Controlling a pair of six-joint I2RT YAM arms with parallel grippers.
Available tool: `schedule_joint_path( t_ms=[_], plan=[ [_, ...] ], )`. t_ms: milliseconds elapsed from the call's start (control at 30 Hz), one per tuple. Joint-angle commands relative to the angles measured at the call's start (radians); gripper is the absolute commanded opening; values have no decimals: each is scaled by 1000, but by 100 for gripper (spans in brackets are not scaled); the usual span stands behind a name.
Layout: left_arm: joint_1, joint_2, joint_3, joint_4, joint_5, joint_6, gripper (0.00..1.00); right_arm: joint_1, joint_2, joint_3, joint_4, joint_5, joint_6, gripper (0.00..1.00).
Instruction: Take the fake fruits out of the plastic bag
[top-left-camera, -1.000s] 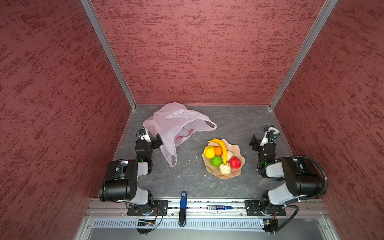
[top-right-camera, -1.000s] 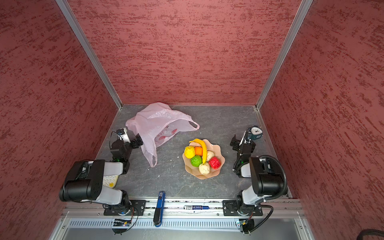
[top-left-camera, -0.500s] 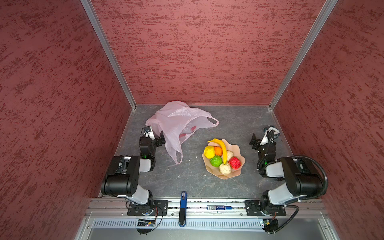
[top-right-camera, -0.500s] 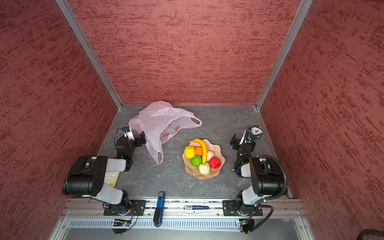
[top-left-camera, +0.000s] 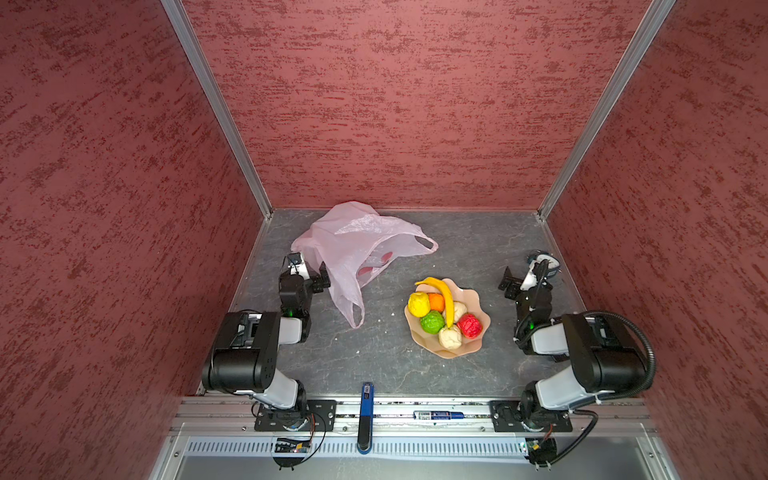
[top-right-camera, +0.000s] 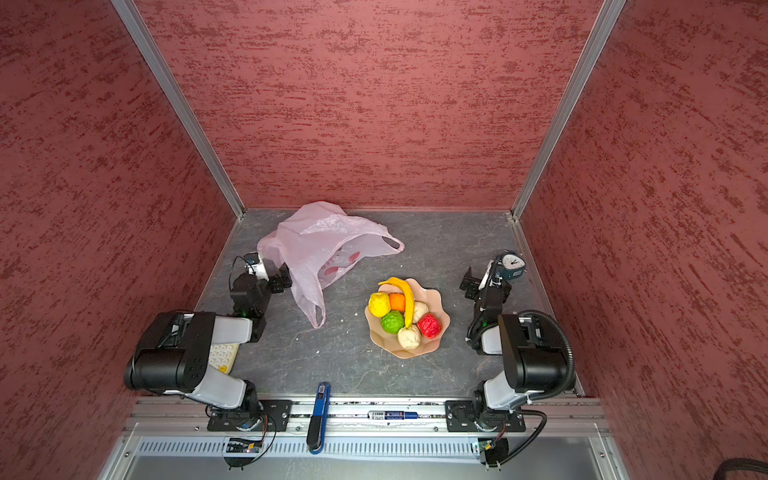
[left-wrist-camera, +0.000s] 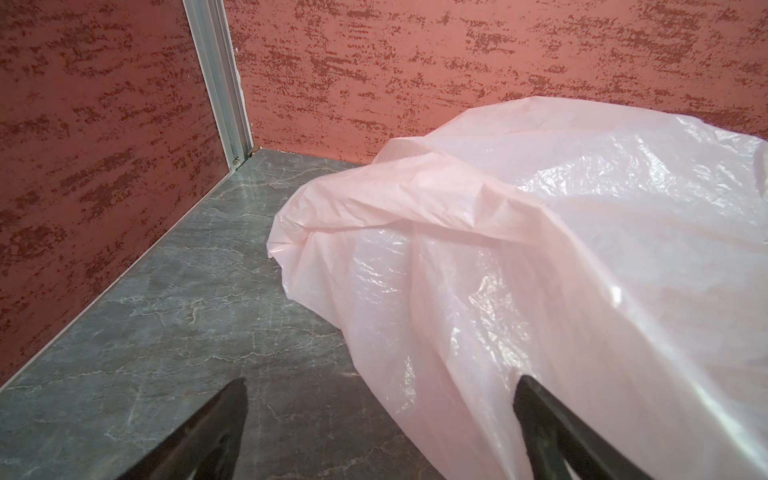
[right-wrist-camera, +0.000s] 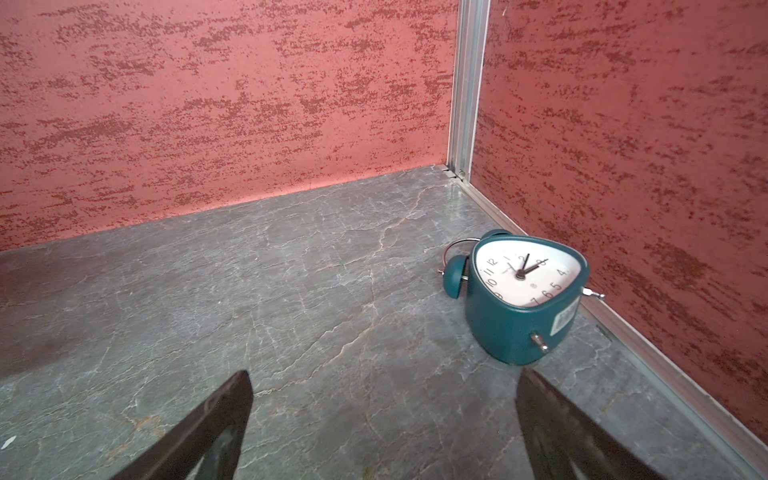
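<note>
Right now you are looking at a plastic bag (top-left-camera: 353, 249) that is lying slack and crumpled on the grey surface (top-left-camera: 374, 361) toward the far left corner, and it is looking empty to me: only flat red prints (top-left-camera: 365, 271) are showing through the film. The fake fruits (top-left-camera: 434, 320) are sitting together in the peach scalloped dish (top-left-camera: 478, 351) near the middle, well apart from the bag, with the banana (top-left-camera: 444, 293) lying among the yellow ball (top-left-camera: 419, 303), orange ball (top-left-camera: 435, 301), green ball (top-left-camera: 431, 323), red ball (top-left-camera: 469, 325) and cream balls (top-left-camera: 450, 336). Your left end effector (left-wrist-camera: 378, 386) is hanging with its jaws wide apart and nothing between them, just beside the bag's near edge; one of its fingers (left-wrist-camera: 552, 419) is showing against the film, though whether it is touching I cannot tell. Your right end effector (right-wrist-camera: 382, 378) is likewise standing open and empty, near a teal alarm clock (right-wrist-camera: 523, 299) by the right wall. If you are taking the bag up again, expect a nearly weightless, limp, slippery film that is bunching and sliding rather than lifting cleanly; a handle loop (top-left-camera: 355, 318) or a gathered fold is probably offering the surest hold. The fruits are looking light and lumpy, so pinching each across its middle is seeming safest.
</note>
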Motion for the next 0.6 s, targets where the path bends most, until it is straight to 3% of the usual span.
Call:
schedule_joint_path(
  t_ms=[0,567],
  plan=[
    [-5,1,4,-9,-10,15,100,-2,-2,14,44,-16,-13,99],
    [-8,2,6,-9,-16,18,99,0,-1,15,45,-16,-13,99]
  ],
)
